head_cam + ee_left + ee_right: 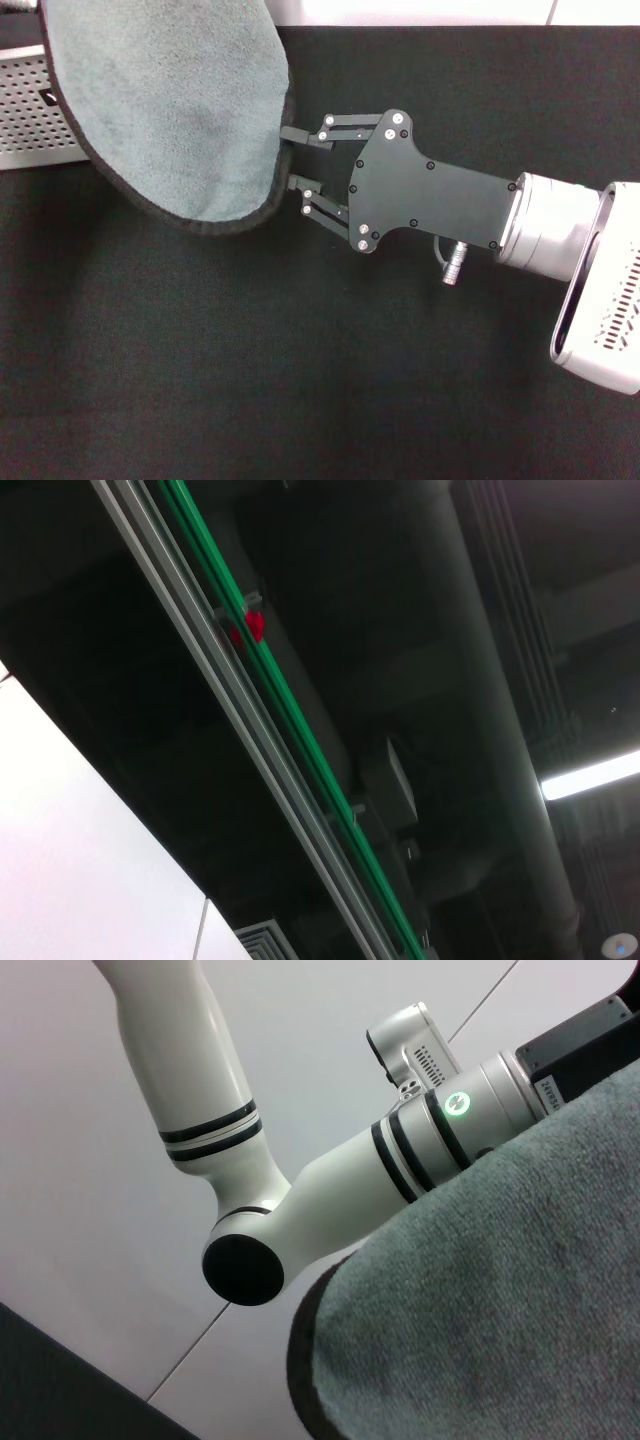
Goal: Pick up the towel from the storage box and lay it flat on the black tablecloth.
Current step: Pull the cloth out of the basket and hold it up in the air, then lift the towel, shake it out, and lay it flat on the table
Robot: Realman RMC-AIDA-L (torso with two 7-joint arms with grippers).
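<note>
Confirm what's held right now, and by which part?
The fleecy grey-green towel hangs lifted, held from above, out of view. The right gripper reaches its dark-trimmed edge; its grip cannot be told.

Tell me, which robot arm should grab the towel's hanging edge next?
Probably the right. The right gripper already reaches to the hanging edge of the towel, above the black tablecloth. The left arm is up high beside the towel.

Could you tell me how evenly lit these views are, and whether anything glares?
Head view: even light, no glare on the black tablecloth; left wrist view: mostly dark, one ceiling lamp glares; right wrist view: soft light on the towel.
</note>
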